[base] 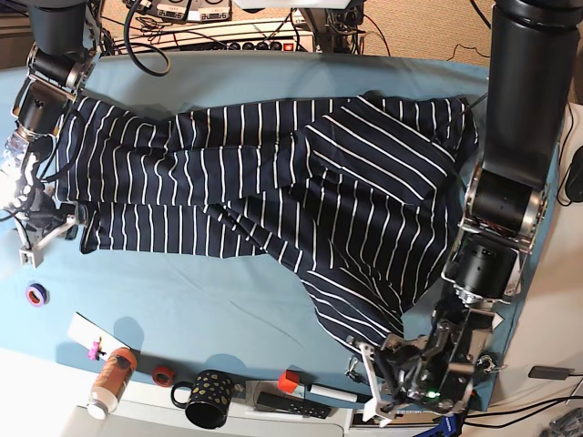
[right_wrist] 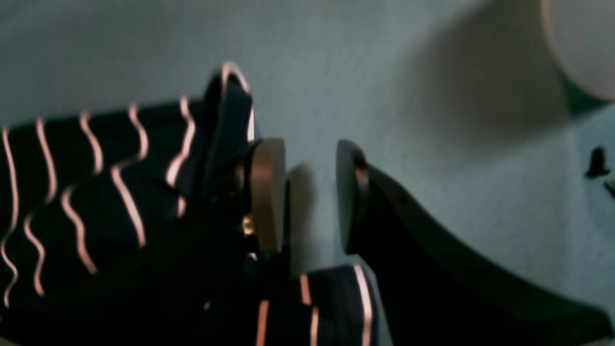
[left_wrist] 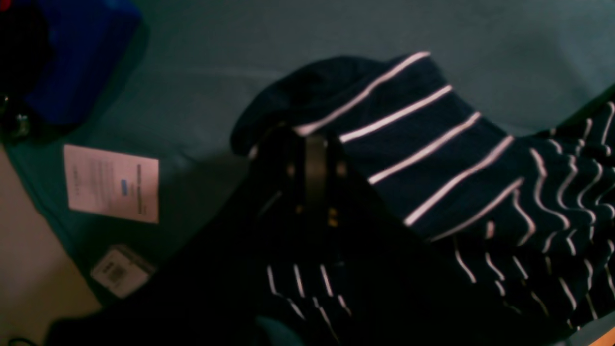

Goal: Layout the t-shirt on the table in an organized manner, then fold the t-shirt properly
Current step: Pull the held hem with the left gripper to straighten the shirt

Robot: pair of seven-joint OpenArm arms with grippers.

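The navy t-shirt with thin white stripes lies spread and partly folded over itself across the teal table. In the left wrist view, my left gripper is shut on a dark edge of the t-shirt, well above the table. In the base view it sits at the shirt's near right corner. My right gripper is open, with bare table between its fingers. The t-shirt's edge lies bunched against the left finger. In the base view this gripper is at the shirt's left end.
Along the near table edge stand a bottle, a red ring, a black dotted mug, a remote and a purple tape ring. A white paper card and a blue object lie near the left gripper.
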